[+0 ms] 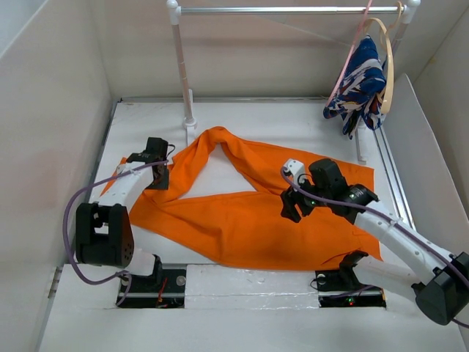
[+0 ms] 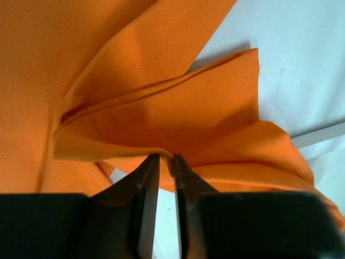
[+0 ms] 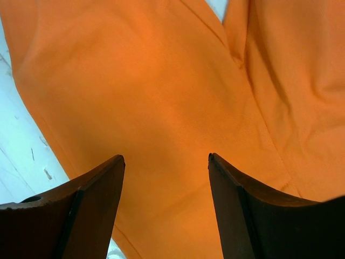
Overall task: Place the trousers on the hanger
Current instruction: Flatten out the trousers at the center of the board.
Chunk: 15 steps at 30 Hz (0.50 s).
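little of the task is done: the trousers point(image 1: 242, 220) are spread crumpled on the counter point(image 1: 293, 117), while the hanger point(image 1: 357, 40) is hung at the far rail point(image 1: 278, 10), well apart from them. a raised fold of the cloth is nipped by the left pincer point(image 2: 164, 159); the right pincer point(image 3: 167, 159) is held wide open just above the cloth. no brand or writing can be read

There is one pair of trousers point(image 1: 242, 213), orange, with two legs, and one table point(image 1: 293, 117). One rail point(image 1: 278, 10) carries two hangers: one pink hanger point(image 1: 352, 48) and one tan hanger point(image 1: 390, 70). There is one blue-and-white garment point(image 1: 363, 81). Two grippers show, the left gripper point(image 2: 166, 157) and the right gripper point(image 3: 166, 156), each with two fingers.
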Available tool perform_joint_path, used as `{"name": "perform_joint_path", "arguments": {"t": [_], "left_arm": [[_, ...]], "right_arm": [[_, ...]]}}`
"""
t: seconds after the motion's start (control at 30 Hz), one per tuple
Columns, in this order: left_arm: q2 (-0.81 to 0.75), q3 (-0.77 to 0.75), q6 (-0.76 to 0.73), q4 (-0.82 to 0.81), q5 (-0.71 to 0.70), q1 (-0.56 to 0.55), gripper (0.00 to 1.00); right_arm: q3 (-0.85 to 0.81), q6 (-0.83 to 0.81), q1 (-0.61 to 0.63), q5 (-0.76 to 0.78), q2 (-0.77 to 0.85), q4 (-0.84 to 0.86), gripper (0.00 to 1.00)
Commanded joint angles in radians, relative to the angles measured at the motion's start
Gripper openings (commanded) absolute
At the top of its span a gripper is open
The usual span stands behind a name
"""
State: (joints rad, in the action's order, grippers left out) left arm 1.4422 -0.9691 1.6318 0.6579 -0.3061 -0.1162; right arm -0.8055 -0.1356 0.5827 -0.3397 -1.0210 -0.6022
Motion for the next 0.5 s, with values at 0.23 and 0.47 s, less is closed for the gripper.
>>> {"name": "perform_joint_path", "arguments": {"t": [0.23, 0.47], "left_arm": [[0.067, -0.297, -0.186, 0.022, -0.18, -0.037, 0.0], [0.145, -0.767, -0.486, -0.058, -0.238, -0.046, 0.0]], "right_arm": [[-0.029, 0.007, -0.072, 0.054, 0.048, -0.015, 0.68], [-0.012, 0.024, -0.126, 0.048, 0.052, -0.008, 0.68]]}}
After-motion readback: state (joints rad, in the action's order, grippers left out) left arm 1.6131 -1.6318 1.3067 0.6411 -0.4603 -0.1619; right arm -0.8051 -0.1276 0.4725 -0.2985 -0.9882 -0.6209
